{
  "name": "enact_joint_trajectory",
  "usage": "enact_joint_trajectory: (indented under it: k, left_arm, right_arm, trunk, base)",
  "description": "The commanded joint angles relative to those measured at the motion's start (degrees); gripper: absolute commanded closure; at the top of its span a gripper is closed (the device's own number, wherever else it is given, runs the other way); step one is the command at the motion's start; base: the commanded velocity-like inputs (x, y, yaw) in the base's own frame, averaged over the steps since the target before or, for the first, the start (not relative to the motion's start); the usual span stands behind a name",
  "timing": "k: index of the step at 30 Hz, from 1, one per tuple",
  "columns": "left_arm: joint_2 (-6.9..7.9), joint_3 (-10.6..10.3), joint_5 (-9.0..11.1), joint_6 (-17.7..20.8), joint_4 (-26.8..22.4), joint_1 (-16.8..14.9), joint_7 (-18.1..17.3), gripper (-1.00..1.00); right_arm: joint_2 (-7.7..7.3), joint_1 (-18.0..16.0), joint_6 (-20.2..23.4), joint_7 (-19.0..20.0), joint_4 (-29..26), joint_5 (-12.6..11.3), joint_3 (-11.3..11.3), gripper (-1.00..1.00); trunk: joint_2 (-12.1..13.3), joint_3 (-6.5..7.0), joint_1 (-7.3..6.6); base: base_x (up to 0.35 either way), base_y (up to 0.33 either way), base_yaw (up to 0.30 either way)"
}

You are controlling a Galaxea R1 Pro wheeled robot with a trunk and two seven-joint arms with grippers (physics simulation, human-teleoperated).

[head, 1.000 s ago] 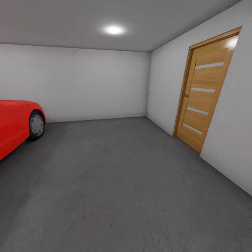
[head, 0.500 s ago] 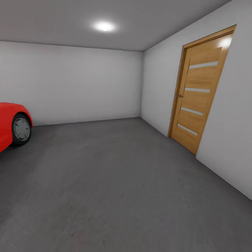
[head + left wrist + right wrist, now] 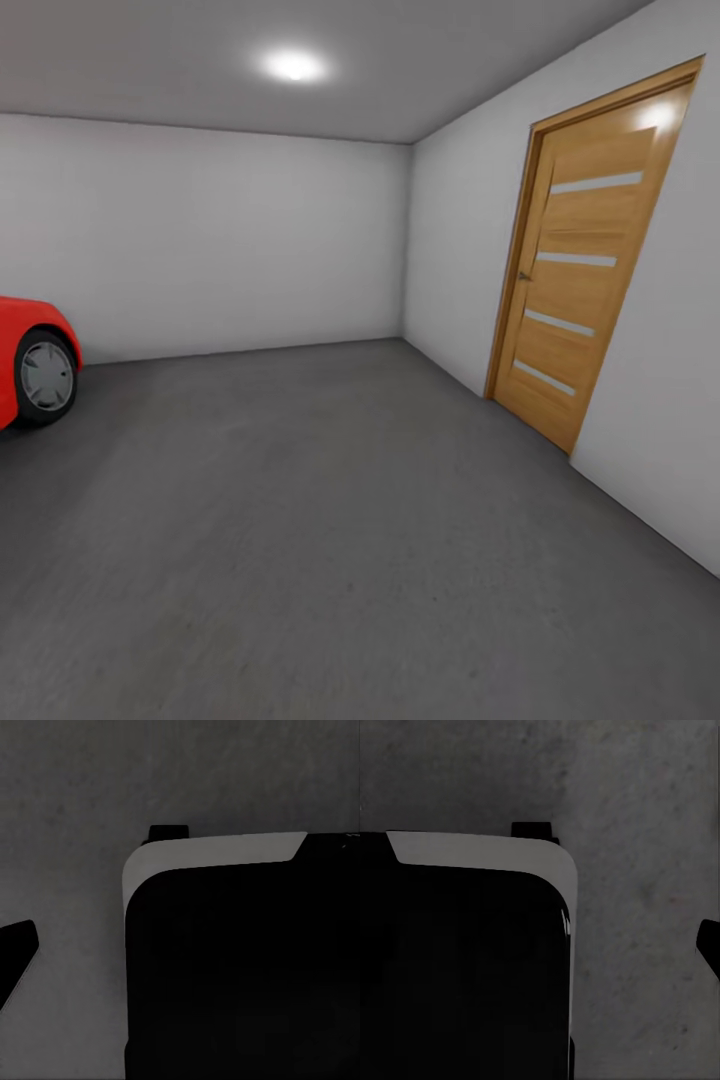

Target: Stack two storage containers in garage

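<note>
I am in the garage, facing a corner of pale grey walls. The dark grey concrete floor [image 3: 330, 520] stretches ahead of me. The two storage containers are out of view. In the left wrist view a dark fingertip [image 3: 15, 952] pokes in at the picture's edge over the floor [image 3: 67, 810], beside my black and white body [image 3: 240, 967]. The right wrist view has a similar dark fingertip [image 3: 709, 945] at its edge, next to my body [image 3: 465, 960]. Nothing is seen held by either one.
A red car [image 3: 28, 365] stands at the far left, with one wheel showing. A closed wooden door [image 3: 585, 270] with glass strips is set in the right wall. A round ceiling light [image 3: 293, 66] glows overhead. Open floor lies between car and door.
The head camera has moved: the car has slid toward the picture's left edge and the door looks larger and nearer. No object in the room has moved.
</note>
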Motion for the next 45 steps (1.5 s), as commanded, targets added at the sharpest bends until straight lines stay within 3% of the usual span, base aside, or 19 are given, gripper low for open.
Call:
enact_joint_trajectory:
  k: [1,29,45]
  left_arm:
    - [0.01,0.0,0.0,0.4,-0.2,0.1,-0.1,-1.00]
    - [0.01,0.0,0.0,0.4,-0.2,0.1,-0.2,-1.00]
    - [0.01,0.0,0.0,0.4,-0.2,0.1,-0.2,-1.00]
  right_arm:
    - [-0.01,0.0,0.2,0.1,-0.1,0.0,0.0,-1.00]
    - [-0.01,0.0,0.2,0.1,-0.1,0.0,0.0,-1.00]
    - [-0.01,0.0,0.2,0.1,-0.1,0.0,0.0,-1.00]
  trunk:
    - [0.0,-0.05,0.04]
    - [0.0,-0.05,0.04]
    - [0.0,-0.05,0.04]
  base:
    - [0.344,0.000,0.000]
    - [0.344,0.004,-0.004]
    - [0.344,0.105,-0.151]
